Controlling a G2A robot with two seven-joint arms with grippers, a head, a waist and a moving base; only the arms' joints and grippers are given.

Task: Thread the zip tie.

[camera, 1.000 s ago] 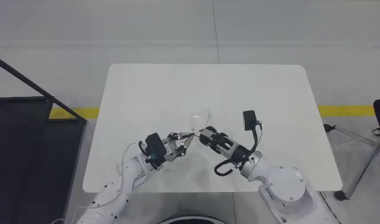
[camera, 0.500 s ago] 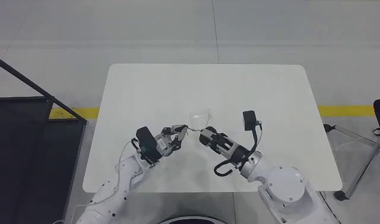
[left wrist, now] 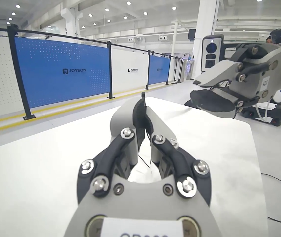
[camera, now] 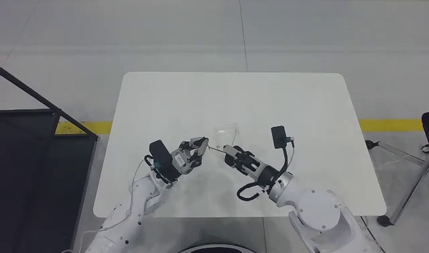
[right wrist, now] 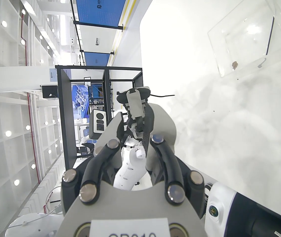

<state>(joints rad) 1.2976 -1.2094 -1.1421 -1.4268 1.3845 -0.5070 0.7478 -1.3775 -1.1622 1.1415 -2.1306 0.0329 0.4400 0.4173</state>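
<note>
A thin black zip tie (left wrist: 143, 96) is pinched between the pads of my left gripper (left wrist: 142, 104), which is shut on it, and a short end sticks out past the tips. Seen from above, the left gripper (camera: 202, 144) hangs over the table's front middle and the zip tie (camera: 212, 145) points at my right gripper (camera: 226, 149). A small gap separates the two grippers. The right gripper (right wrist: 136, 117) is open, with nothing between its fingers (right wrist: 112, 128), and faces the left gripper and the zip tie's free end (right wrist: 163, 95).
A clear plastic tray (camera: 226, 133) lies on the white table (camera: 301, 119) just beyond the grippers. In that tray (right wrist: 244, 40) lies another thin black strip (right wrist: 270, 35). A black frame with a dark panel (camera: 33, 166) stands left of the table.
My left gripper has drawn back from the right gripper, moving left and farther from the table's front edge with the zip tie. The right gripper shifted slightly left.
</note>
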